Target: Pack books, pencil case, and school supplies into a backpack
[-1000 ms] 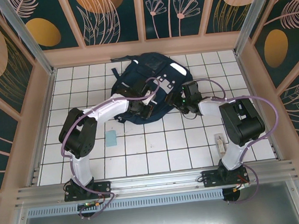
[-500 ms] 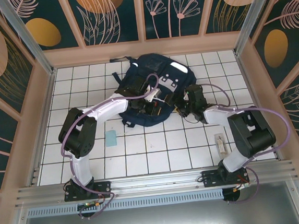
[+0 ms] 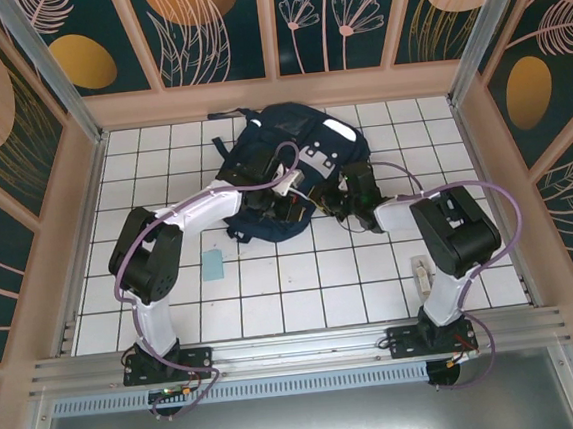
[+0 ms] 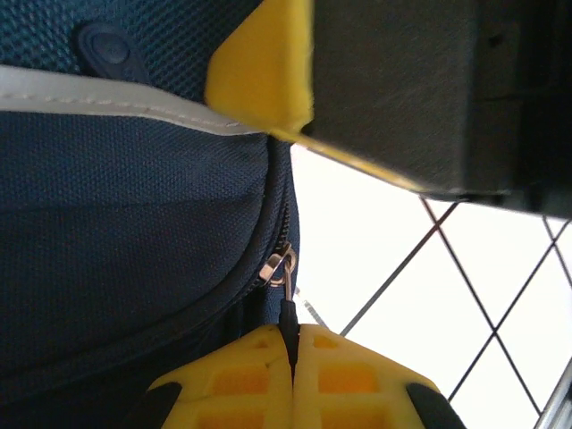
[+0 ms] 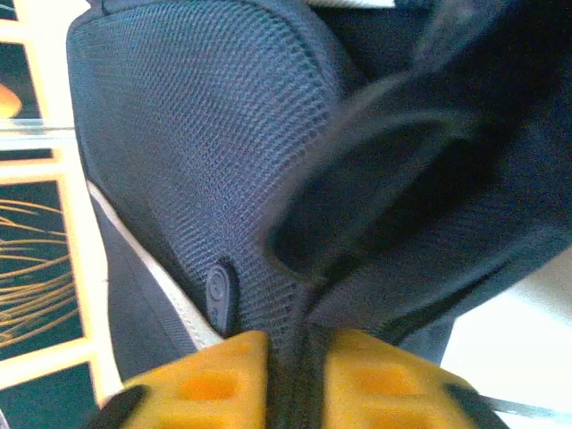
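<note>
The navy backpack lies at the back middle of the tiled table, its near edge bunched between both arms. My left gripper is shut on the black zipper pull, and the metal slider sits just above my yellow fingertips. My right gripper is shut on a fold of the backpack's blue mesh fabric beside a white stripe. Of the school supplies, a light-blue flat rectangle and a whitish oblong piece lie on the tiles. Books and pencil case are out of view.
Patterned walls with a wooden rim box in the table on three sides. Metal rails run along the near edge by the arm bases. White tiles stretch between the backpack and the bases.
My right gripper has closed on the backpack's fabric and shifted left. The backpack has stayed in about the same place. My left gripper has stayed shut on the zipper pull.
</note>
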{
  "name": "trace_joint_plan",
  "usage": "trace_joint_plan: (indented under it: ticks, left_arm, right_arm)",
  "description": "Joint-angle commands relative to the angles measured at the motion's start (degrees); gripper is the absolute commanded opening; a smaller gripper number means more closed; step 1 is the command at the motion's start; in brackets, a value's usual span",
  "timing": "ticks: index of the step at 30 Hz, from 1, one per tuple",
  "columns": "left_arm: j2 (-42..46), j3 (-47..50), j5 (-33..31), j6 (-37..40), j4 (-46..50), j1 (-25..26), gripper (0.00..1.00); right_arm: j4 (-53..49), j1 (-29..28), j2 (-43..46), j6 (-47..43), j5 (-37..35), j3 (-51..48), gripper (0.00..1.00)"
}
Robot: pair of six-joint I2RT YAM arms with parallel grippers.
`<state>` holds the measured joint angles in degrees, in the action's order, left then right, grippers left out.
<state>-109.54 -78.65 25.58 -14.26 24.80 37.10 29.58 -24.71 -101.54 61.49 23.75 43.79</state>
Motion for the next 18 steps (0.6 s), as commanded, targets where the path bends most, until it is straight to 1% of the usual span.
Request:
trace_joint_plan:
  ticks: [1,3,6,8,10,13,16,18]
  left_arm:
    - [5.26,0.07,-0.14,0.75,0.04,0.58,0.00]
    - [5.30,0.49,-4.14,-0.25,0.49,-0.99,0.00]
    - [5.37,0.78,-7.63,-0.86,1.77,-4.63,0.00]
    - [5.73,0.61,-11.03,0.34,3.71,-6.11,0.00]
    - [6.08,0.43,-14.91,1.86,5.52,-6.73,0.00]
    - [6.46,1.22,-20.90,2.83,6.87,-7.85,0.00]
    - [6.54,2.08,-25.06,2.54,7.00,-8.93,0.00]
    - [6.68,2.74,-26.99,1.76,6.77,-9.15,0.00]
  right_arm:
    - [5.84,0.62,-0.24,-0.31,1.33,-0.79,0.00]
    - [3.67,2.06,1.72,-2.30,1.54,-1.83,0.00]
    - [-3.29,4.15,5.75,-7.75,-0.41,-2.36,0.00]
    - [-8.08,5.99,8.18,-11.37,-1.64,-1.94,0.00]
    - [-10.38,7.65,9.68,-14.14,-1.62,-1.64,0.00]
    - [-13.20,9.97,10.10,-17.13,0.04,-0.12,0.00]
    - [-15.78,11.28,9.49,-19.81,0.92,2.11,0.00]
    - [-17.96,11.95,9.16,-21.85,0.04,3.86,0.00]
